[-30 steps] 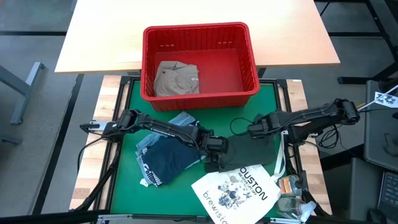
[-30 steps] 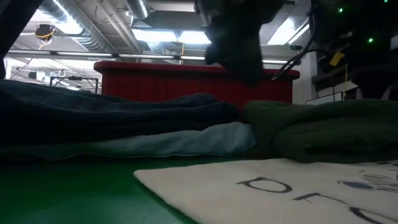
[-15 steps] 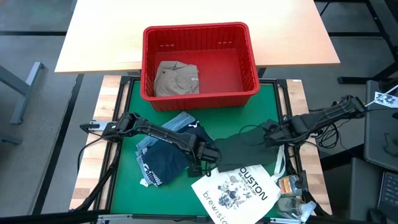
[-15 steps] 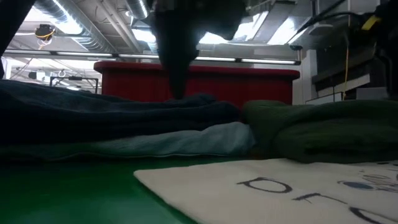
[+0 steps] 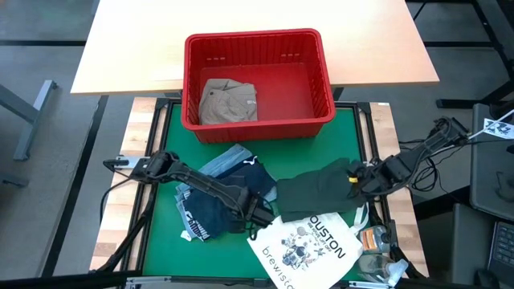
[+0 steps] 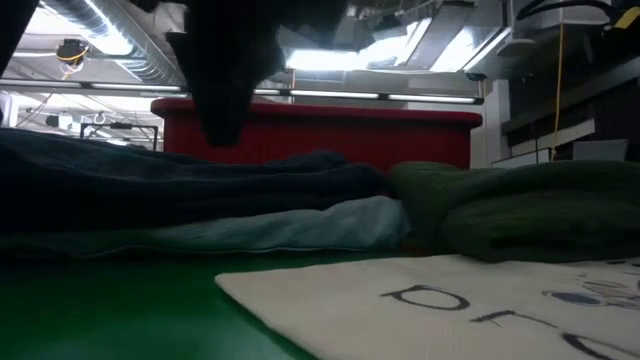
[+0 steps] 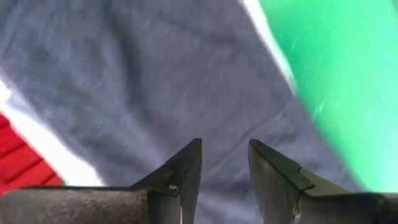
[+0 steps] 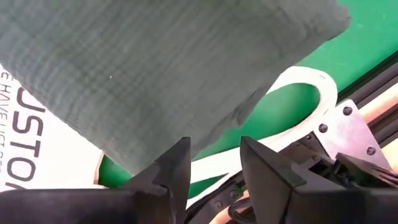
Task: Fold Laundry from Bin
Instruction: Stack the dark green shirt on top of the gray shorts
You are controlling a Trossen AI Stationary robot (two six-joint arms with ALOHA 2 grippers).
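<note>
Your green tabletop [image 5: 165, 241] carries clutter at its near edge; a white tote [image 5: 309, 245] printed with dark lettering lies at 6 o'clock, its handle looping toward the right rail; small items at 5 o'clock are too small to name. The bin [image 5: 257, 44] stands at 12 o'clock, half on a pale wooden table [image 5: 144, 48] beyond; inside it, at its 9 o'clock side, lies the khaki garment [image 5: 228, 100]. The navy garment [image 5: 210, 207] sits left of centre, on top of the light blue denim [image 5: 229, 160], which peeks out toward 12 o'clock; the dark green garment [image 5: 321, 186] lies right of centre, its near edge overlapping the tote.

The left tool [image 5: 259, 215] hangs over the navy cloth's 4 o'clock corner, just beside the tote; its fingers [image 7: 186, 171] stand slightly apart with nothing between them. The right tool [image 5: 363, 178] is at the green garment's 3 o'clock edge; its fingers [image 8: 177, 168] are likewise parted and empty, the cloth just ahead of them.

From table height a dark arm blocks the upper left; the garments hide only the lower part of the bin's wall; behind it you see ceiling ducts and strip lights. Grey floor surrounds the rig.
</note>
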